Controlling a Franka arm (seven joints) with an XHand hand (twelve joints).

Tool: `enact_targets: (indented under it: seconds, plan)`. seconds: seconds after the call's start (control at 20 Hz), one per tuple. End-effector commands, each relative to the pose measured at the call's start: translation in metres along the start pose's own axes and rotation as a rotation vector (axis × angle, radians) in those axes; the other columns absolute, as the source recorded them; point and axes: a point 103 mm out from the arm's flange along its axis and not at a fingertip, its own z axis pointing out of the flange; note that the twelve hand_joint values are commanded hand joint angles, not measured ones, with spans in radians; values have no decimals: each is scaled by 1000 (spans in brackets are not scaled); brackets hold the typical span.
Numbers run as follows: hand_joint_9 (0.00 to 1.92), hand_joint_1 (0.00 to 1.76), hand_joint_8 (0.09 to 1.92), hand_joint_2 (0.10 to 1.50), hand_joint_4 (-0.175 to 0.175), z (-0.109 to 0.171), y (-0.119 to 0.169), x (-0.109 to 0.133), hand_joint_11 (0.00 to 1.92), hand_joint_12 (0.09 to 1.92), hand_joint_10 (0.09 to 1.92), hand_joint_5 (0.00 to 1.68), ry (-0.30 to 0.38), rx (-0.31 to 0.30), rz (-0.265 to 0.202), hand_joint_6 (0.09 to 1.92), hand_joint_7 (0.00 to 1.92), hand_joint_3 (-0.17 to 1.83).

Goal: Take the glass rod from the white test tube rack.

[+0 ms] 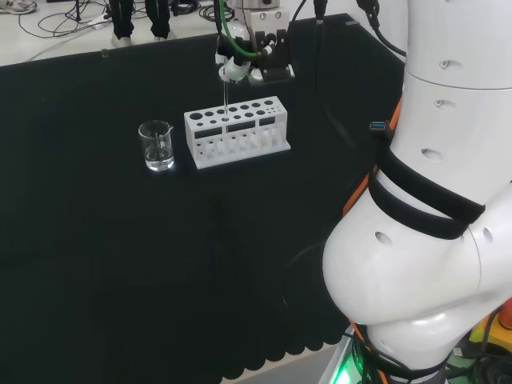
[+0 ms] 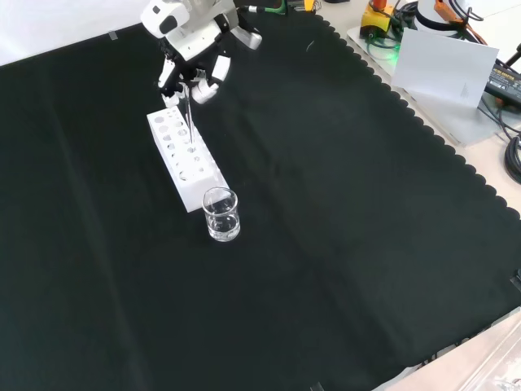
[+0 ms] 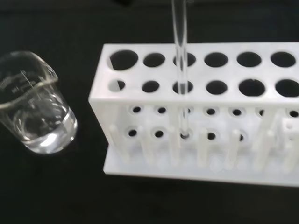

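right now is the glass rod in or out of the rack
In. The glass rod stands upright through a hole of the white rack, its lower end still down inside.

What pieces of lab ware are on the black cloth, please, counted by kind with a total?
White test tube rack: 1
Glass rod, standing in a hole of the rack: 1
Clear beaker beside the rack: 1
Total: 3
The hand is above the rack at the rod's top.
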Motion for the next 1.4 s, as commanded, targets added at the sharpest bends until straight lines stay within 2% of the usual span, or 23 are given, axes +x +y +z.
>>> enact_targets:
  seconds: [0.05,0.2,0.3,0.35,0.45,0.5,0.7,0.8,1.05,1.4]
  plan:
    - [1528,1172,1268,867,-175,0,7,16,1752,661,891,594,-18,-32,-9,934,873,688]
    - [1537,1320,1331,841,-175,2,8,22,1748,631,903,631,-20,-45,-8,959,892,678]
    - [1559,1257,1343,1032,-175,3,8,24,1729,613,910,716,-34,-64,1,1188,844,345]
    - [1565,1239,1337,1102,-175,2,7,23,1716,610,919,742,-34,-83,12,1240,835,212]
    - [1566,1235,1292,1149,-175,0,6,21,1678,609,943,798,-17,-127,33,1236,859,89]
    - [1565,1240,1262,1107,-175,-3,6,20,1653,620,957,830,5,-137,43,1210,884,147]
    - [1591,1278,1160,751,-175,-14,-2,17,1626,643,945,998,-17,-208,60,1121,1047,712]
    - [1625,1291,1120,657,-175,-21,-7,18,1642,643,920,1056,-28,-231,65,1085,1105,843]
    - [1672,1304,1058,578,-175,-42,-22,23,1668,632,875,1121,-34,-246,71,1027,1168,935]
    - [1693,1309,1032,552,-175,-73,-44,29,1687,627,856,1146,-61,-201,74,1001,1193,962]
